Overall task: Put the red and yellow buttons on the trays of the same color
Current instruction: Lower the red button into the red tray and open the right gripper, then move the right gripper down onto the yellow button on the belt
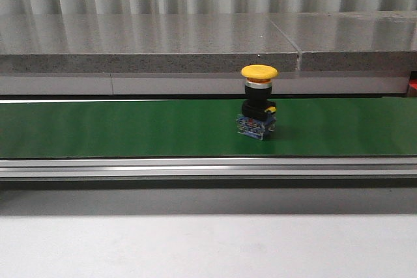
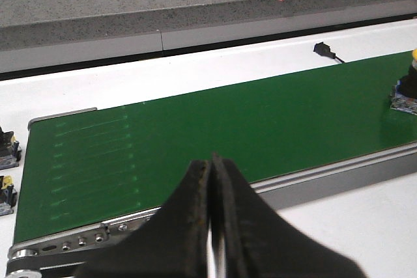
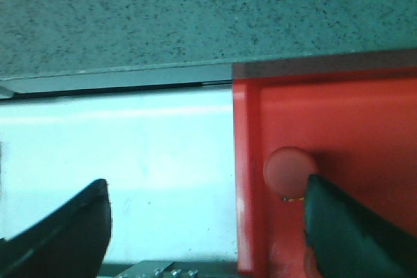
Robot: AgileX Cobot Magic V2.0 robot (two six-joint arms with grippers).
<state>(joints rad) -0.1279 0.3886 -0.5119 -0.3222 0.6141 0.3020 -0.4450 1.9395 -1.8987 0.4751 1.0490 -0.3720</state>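
Your left gripper (image 2: pixel 212 226) has its 2 dark tapered fingers pressed together, empty, near the matte green belt (image 1: pixel 130 128). On that belt stands 1 yellow button (image 1: pixel 258 99), mushroom-capped, upright. Your right gripper (image 3: pixel 208 226) gapes wide above the glossy red tray (image 3: pixel 339 128) holding a round red button (image 3: pixel 288 168).

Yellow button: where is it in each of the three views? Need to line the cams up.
Front view: yellow button stands upright on the green belt, right of centre.
Left wrist view: only a cropped sliver of it shows at the picture's edge, on the same belt.
Right wrist view: not in it; only a red button in a red tray.
Shared landmark: the green belt links the front and left wrist views.
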